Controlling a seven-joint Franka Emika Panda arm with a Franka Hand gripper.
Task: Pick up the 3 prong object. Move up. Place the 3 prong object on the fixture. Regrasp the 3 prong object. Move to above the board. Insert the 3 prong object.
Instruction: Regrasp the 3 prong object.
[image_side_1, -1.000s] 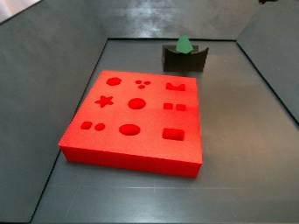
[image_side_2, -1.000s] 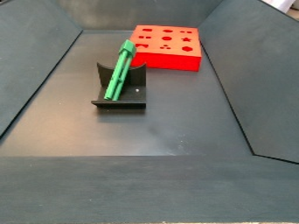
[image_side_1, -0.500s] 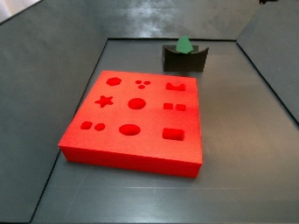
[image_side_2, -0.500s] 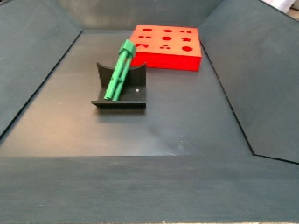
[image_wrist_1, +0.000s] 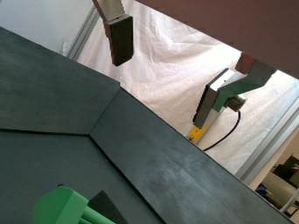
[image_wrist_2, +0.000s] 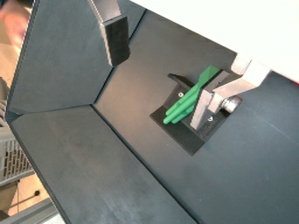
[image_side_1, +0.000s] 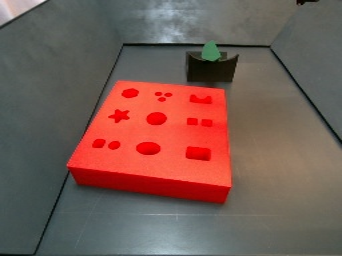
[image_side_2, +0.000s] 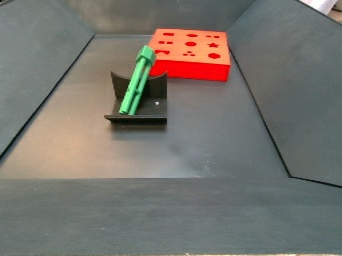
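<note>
Since the prong piece (image_side_2: 135, 79) leans on the fixture (image_side_2: 138, 112), apart from the claw (image_wrist_2: 176, 66), the regrasp looks like the step in hand. Claw is open and empty, high above the floor; one finger (image_wrist_2: 114, 37) shows clearly. Fixture stands near the floor's far edge in a side view, board (image_side_1: 154, 133) mid-floor. Next move, by my judgement: descend, straddle the green shaft, close. Hidden: claw absent from both side views; second finger partly cut off.
</note>
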